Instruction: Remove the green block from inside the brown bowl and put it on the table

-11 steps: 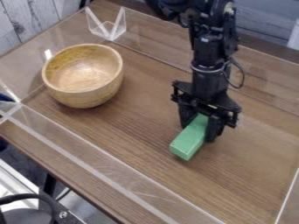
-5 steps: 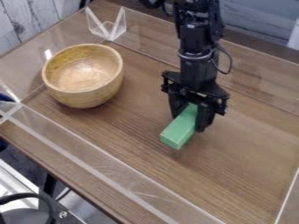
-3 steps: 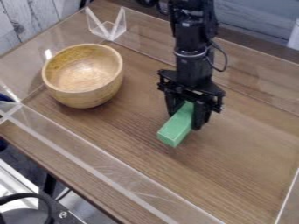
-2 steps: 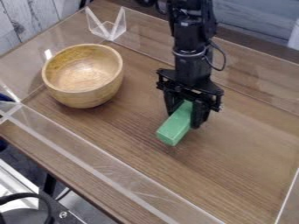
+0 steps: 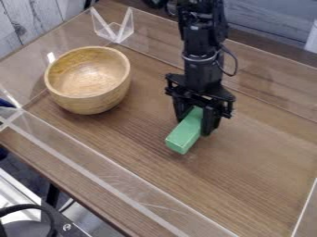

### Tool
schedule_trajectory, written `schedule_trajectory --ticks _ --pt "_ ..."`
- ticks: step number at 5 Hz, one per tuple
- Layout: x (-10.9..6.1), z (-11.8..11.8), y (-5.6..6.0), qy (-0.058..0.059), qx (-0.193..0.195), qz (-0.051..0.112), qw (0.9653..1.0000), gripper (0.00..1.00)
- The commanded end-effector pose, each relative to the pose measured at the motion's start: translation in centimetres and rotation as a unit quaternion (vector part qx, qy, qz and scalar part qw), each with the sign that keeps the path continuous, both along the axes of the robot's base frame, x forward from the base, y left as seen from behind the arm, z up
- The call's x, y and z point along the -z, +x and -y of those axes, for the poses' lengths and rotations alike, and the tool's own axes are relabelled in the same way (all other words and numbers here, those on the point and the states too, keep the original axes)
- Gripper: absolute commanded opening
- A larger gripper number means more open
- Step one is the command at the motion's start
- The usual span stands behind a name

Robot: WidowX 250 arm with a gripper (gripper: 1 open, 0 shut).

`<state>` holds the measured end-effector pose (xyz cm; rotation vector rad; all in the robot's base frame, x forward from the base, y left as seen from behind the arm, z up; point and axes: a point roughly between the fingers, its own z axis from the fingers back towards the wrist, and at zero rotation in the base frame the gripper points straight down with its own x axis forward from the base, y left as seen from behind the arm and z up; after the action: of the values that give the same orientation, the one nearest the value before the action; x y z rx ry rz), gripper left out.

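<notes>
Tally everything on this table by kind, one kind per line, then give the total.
Green block: 1
Brown bowl: 1
Clear plastic stand at the far edge: 1
Total: 3

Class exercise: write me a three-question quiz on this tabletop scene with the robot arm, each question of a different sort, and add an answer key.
1. True or false: the green block lies inside the brown bowl.
2. Multiple choice: the gripper is A) open above the bowl, B) shut on the green block, C) open beside the block.
3. Fill in: the block's lower end is down at the ____.

Key
1. False: the bowl holds nothing, and the block is to its right in the picture.
2. B: the fingers clamp the block's upper end.
3. Table.
</notes>
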<state>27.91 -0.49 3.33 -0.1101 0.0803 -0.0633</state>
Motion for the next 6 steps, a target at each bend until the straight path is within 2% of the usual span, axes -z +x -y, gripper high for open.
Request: schedule_trajectory --ticks 1,6 --pt "-1.05 -0.49 1.37 0.003 -0.004 0.029 0.9996 0.0" --pt "-0.53 -0.98 1.43 0.002 -0.004 0.024 0.9997 0.0"
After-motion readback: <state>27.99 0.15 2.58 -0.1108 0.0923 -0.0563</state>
